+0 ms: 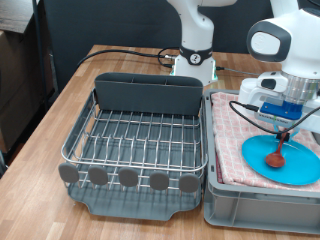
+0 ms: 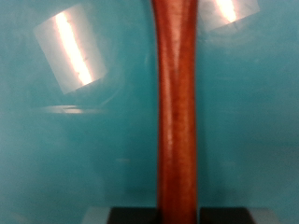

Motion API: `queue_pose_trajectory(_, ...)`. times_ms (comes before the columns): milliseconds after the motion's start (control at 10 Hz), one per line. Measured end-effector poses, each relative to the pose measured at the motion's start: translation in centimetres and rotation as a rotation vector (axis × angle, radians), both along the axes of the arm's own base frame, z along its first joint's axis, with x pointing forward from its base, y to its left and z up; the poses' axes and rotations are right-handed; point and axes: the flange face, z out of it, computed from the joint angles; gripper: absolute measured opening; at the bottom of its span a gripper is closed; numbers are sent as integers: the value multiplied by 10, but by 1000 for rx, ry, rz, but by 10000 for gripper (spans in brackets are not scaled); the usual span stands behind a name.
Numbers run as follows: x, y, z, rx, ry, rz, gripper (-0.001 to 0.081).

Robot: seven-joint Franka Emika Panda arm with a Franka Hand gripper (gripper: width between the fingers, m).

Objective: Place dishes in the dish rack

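Gripping wooden spoon handle, fingers closed on it, tips half hidden; bowl down on light-blue plate, long axis near upright. Dish rack bare; cup unseen.

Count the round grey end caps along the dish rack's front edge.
5, in a row along the dish rack's front rail. Any on other sides would be hidden.

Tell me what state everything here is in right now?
Wooden spoon: tilted, bowl resting on the plate, handle up between the jaws.
Plate: lying flat on the checked cloth.
Dish rack: no dishes visible in it.
Gripper: above the plate, shut on the spoon handle.
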Motion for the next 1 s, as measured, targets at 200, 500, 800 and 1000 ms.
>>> queue_pose_trajectory(200, 0, 3, 2, -4, 6, -2, 92)
queue_pose_trajectory(500, 2, 11, 14, -9, 8, -9, 92)
queue_pose_trajectory(800, 4, 13, 36, -10, 0, -5, 92)
queue_pose_trajectory(1000, 5, 12, 55, -7, 0, 4, 92)
